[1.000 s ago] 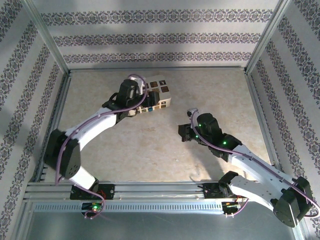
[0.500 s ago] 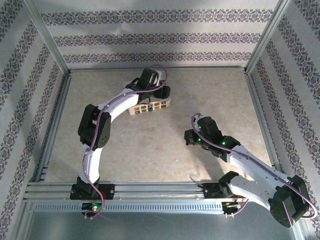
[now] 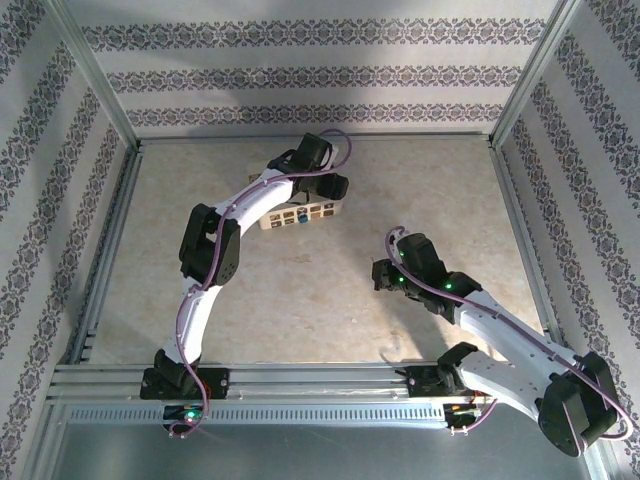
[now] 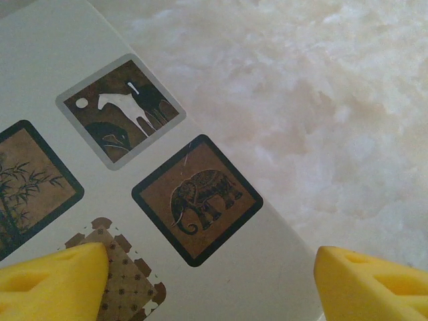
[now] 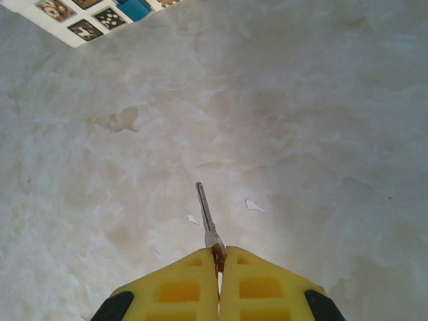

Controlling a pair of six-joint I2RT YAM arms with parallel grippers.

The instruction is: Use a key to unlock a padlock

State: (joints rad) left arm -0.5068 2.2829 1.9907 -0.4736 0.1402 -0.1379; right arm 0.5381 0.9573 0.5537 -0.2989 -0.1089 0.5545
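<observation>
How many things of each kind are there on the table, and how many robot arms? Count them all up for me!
Cream box: 1
Blue padlock: 1
Key: 1
Robot arms: 2, the left arm and the right arm
Total: 5

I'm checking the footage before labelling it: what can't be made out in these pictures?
Padlock: top view, too small for its keyhole; right wrist view, cut by the top edge.
Key head: right wrist view, hidden between the right tool's fingers.
Box: left wrist view, cut by edges.
</observation>
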